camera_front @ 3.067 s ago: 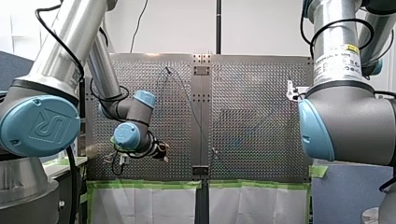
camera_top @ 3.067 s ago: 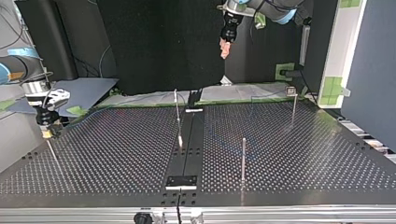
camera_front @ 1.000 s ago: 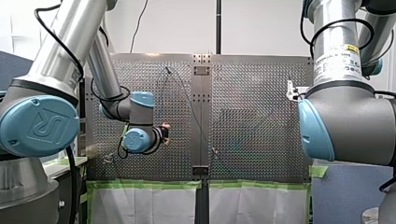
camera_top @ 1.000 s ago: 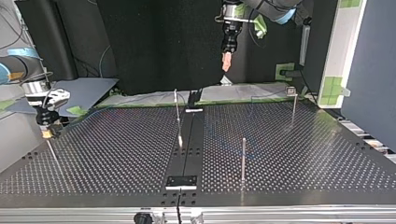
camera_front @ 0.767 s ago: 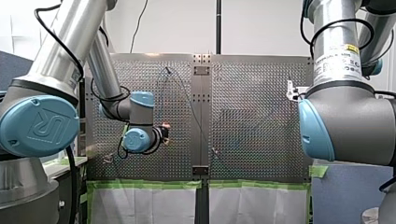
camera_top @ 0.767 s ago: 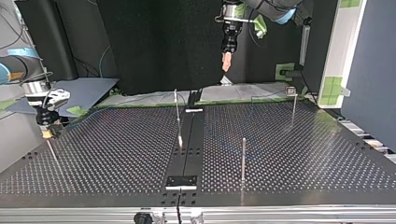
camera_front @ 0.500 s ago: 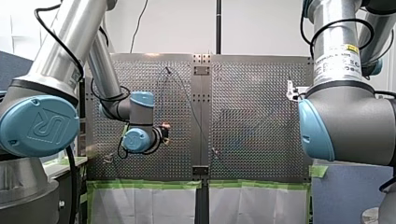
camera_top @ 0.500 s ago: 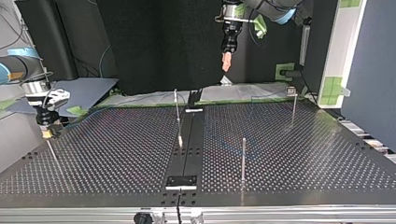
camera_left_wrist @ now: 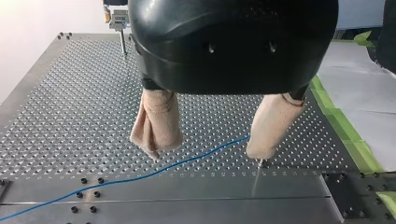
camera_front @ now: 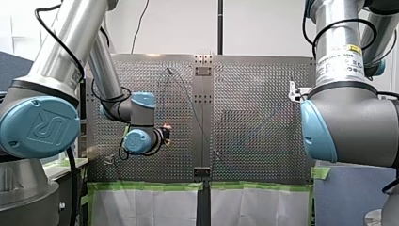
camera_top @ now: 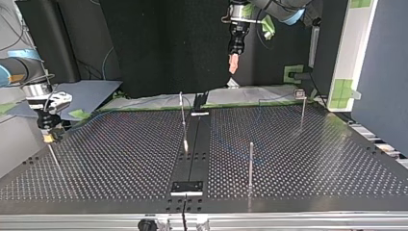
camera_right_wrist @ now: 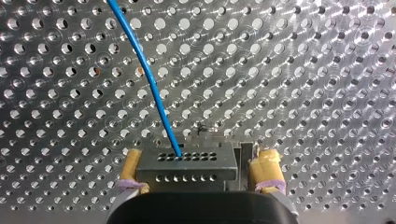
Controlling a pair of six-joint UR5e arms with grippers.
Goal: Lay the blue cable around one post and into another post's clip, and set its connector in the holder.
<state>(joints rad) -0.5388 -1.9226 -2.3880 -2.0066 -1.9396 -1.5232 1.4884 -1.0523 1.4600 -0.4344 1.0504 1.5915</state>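
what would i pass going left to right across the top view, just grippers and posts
my right gripper, open around the holder block → thin post by the centre strip → my left gripper, open and high up → bare post → post with a small square head

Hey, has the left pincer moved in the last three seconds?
Yes. In the top view the left pincer has dropped lower toward the far edge of the table and swung from tilted to pointing straight down.
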